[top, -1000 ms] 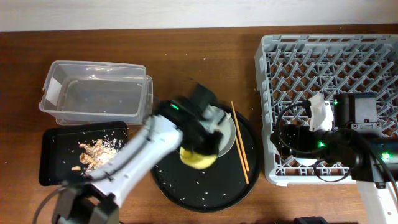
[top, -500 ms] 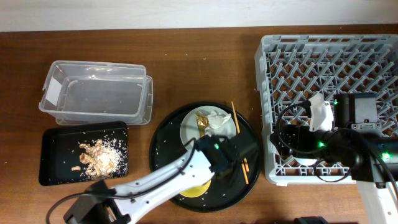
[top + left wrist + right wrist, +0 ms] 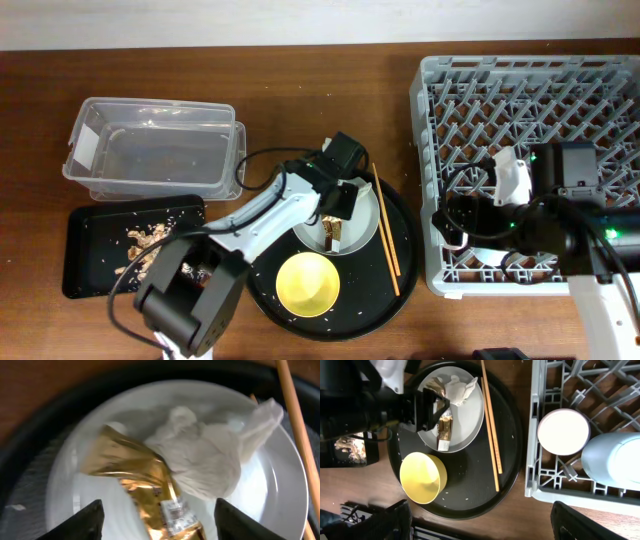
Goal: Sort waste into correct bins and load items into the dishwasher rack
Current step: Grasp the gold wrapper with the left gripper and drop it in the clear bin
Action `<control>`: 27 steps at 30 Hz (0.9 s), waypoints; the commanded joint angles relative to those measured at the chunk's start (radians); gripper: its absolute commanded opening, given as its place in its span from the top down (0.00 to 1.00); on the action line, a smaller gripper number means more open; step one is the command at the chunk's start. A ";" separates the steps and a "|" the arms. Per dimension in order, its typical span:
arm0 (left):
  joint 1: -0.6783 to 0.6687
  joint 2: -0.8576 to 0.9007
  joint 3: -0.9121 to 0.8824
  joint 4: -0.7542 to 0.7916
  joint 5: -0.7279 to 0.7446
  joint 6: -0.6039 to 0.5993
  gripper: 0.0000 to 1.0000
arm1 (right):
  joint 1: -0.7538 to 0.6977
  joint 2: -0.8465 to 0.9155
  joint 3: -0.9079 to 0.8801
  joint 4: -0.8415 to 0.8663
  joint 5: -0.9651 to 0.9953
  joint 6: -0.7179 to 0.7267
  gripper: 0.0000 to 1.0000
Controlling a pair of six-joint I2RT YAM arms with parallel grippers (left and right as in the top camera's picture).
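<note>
Over the pale grey plate (image 3: pixel 280 490) my left gripper (image 3: pixel 162 527) hangs open, its fingers (image 3: pixel 87 520) either side of the crumpled gold-brown wrapper (image 3: pixel 140 480) without touching it. A white tissue (image 3: pixel 210 460) lies against the wrapper. The yellow bowl (image 3: pixel 307 283) stands upright on the round black tray (image 3: pixel 400 235), beside two chopsticks (image 3: pixel 385 225). My right gripper (image 3: pixel 485 525) is open and empty, high above the dishwasher rack's left edge. A pink cup (image 3: pixel 564 431) and a blue cup (image 3: pixel 612 460) sit in the dishwasher rack (image 3: pixel 530 100).
A clear tub (image 3: pixel 155 150) stands at the back left. In front of it a flat black tray (image 3: pixel 90 250) holds food scraps with rice (image 3: pixel 150 245). Loose rice grains dot the round tray. My right arm lies across the rack's front.
My left gripper let go of the yellow bowl at the tray's front, opened, and swung back over the plate. The right arm barely moved.
</note>
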 commanded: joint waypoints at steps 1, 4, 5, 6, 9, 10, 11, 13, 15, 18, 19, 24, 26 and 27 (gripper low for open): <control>-0.021 0.109 -0.002 -0.001 0.055 0.016 0.37 | 0.006 0.012 0.010 0.003 -0.003 0.000 0.12; -0.020 0.140 -0.001 -0.028 0.060 0.015 0.70 | 0.006 0.012 0.010 -0.002 -0.003 0.000 0.12; -0.020 0.132 0.009 -0.040 0.059 0.015 0.84 | 0.006 0.012 0.010 -0.002 -0.003 0.000 0.12; -0.020 0.121 0.026 -0.067 0.057 0.008 0.94 | 0.006 0.012 0.010 -0.002 -0.003 0.000 0.12; -0.009 0.053 0.123 -0.236 0.038 0.000 0.99 | 0.006 0.012 0.010 -0.002 -0.003 0.000 0.12; 0.005 0.024 0.159 -0.294 0.016 0.001 1.00 | 0.006 0.012 0.010 -0.002 -0.002 0.000 0.11; 0.027 -0.012 0.196 -0.348 -0.016 0.001 1.00 | 0.006 0.012 0.010 -0.003 -0.003 0.000 0.12; 0.121 -0.100 0.270 -0.422 -0.101 0.007 1.00 | 0.006 0.012 0.010 -0.008 -0.003 0.000 0.12; 0.245 -0.150 0.300 -0.418 -0.110 0.032 0.99 | 0.006 0.012 0.010 -0.014 -0.003 0.000 0.11; 0.495 -0.155 0.309 -0.382 -0.103 0.031 0.99 | 0.006 0.012 0.010 -0.028 -0.003 0.000 0.11; 0.566 -0.148 0.309 -0.343 -0.094 0.031 1.00 | 0.006 0.012 0.010 -0.026 -0.003 0.000 0.12; 0.702 -0.097 0.309 -0.183 0.094 0.032 0.24 | 0.006 0.012 0.010 -0.021 -0.003 0.000 0.11; 0.686 -0.101 0.322 -0.167 0.200 0.098 0.21 | 0.006 0.012 0.010 -0.034 -0.003 0.000 0.11; 0.671 -0.101 0.322 -0.187 0.259 0.100 0.21 | 0.006 0.012 0.010 -0.034 -0.003 0.000 0.12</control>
